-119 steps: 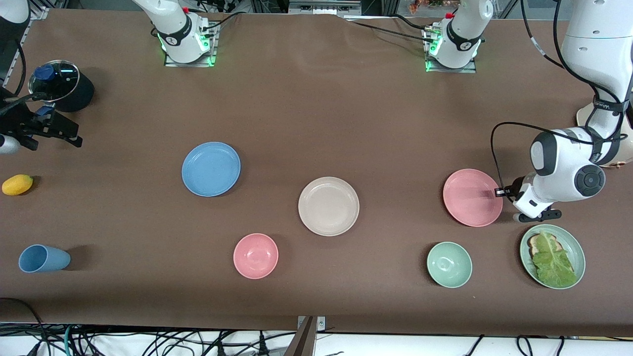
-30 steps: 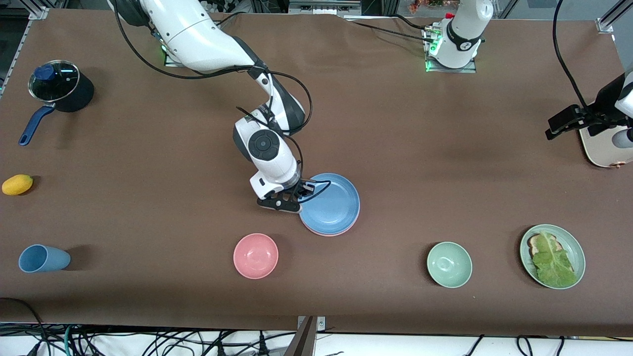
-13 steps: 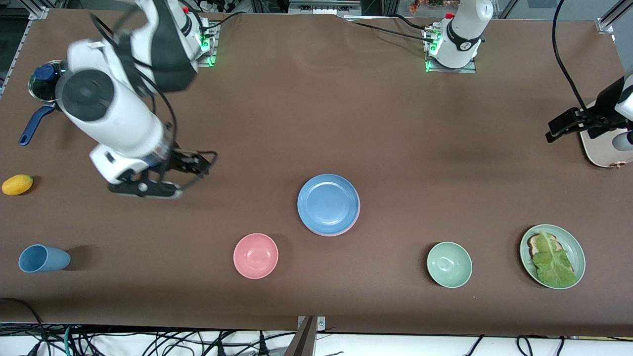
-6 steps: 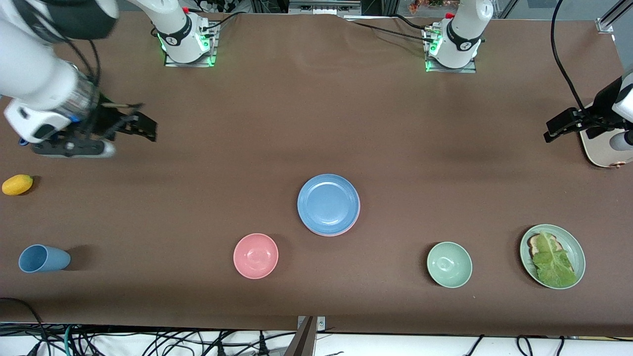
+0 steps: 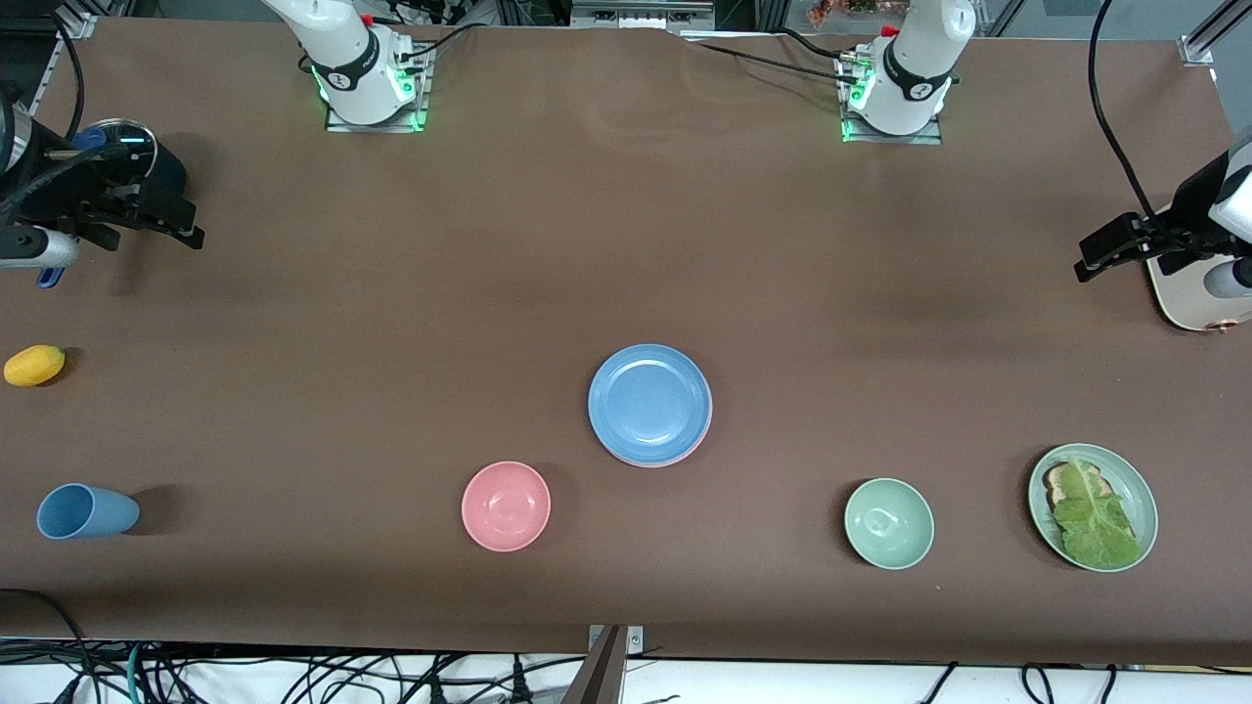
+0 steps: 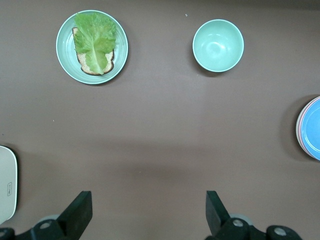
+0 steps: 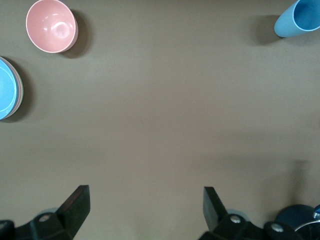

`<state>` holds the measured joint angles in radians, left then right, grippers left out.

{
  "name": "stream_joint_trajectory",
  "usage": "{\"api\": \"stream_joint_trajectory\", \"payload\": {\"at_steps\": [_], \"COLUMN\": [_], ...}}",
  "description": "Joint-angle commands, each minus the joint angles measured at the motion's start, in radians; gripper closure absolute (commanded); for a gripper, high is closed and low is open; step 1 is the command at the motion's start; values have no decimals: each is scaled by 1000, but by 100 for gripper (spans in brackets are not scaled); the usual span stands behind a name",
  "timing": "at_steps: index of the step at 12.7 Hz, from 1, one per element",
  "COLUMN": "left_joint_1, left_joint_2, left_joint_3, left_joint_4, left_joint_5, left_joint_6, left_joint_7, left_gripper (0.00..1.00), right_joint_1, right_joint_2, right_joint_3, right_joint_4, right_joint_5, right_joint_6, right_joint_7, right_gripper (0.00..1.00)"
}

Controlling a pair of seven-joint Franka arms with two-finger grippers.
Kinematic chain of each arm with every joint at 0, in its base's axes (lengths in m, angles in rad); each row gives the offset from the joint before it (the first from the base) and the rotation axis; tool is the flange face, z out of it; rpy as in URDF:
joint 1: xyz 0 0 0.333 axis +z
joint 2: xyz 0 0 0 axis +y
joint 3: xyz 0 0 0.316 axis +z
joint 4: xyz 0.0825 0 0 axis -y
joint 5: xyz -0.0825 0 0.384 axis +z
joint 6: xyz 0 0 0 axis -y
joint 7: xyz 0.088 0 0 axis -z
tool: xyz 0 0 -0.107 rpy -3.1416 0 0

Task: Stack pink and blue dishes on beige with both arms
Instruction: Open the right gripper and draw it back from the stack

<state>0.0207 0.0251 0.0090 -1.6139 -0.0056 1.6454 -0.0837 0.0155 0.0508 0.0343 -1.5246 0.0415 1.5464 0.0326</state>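
Note:
The sky-blue plate (image 5: 650, 403) lies on top of a stack at the table's middle. Only a thin rim of the pink plate (image 5: 677, 459) shows beneath it, and the beige plate is hidden under both. The stack's edge also shows as the blue plate (image 6: 311, 127) in the left wrist view and as the blue plate (image 7: 6, 95) in the right wrist view. My right gripper (image 5: 161, 227) hangs open and empty over the pot at the right arm's end; its jaws (image 7: 145, 207) are wide apart. My left gripper (image 5: 1101, 252) waits open and empty (image 6: 149, 210) by the toaster.
A pink bowl (image 5: 506, 506) and a green bowl (image 5: 888, 523) sit nearer the front camera than the stack. A green plate with toast and lettuce (image 5: 1125, 484), a cream toaster (image 5: 1188, 298), a blue cup (image 5: 83, 511), a yellow fruit (image 5: 34, 365) and a black pot (image 5: 164, 174) ring the table's ends.
My right arm let go of the blue plate on the stack and swung away to its end of the table, over the pot. The left arm rose from beside the pink plate and went back to the toaster.

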Motion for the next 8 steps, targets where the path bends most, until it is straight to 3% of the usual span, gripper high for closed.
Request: {"api": "stream_joint_trajectory", "payload": {"at_steps": [1, 8], "left_joint_1": [-4, -4], "left_joint_2": [2, 1], "left_joint_3": [2, 2], "left_joint_4": [6, 6], "left_joint_5": [-8, -8], "left_joint_6": [-2, -2], "left_joint_7": [10, 10], "left_gripper": [0, 0], "right_joint_1": [-12, -12], "right_joint_2": [-28, -28], "right_joint_3": [24, 29], "right_joint_4": [-19, -2], "right_joint_5": [-29, -51], "right_joint_6": [-2, -32], "right_joint_7": [-4, -2], "right_gripper": [0, 0]}}
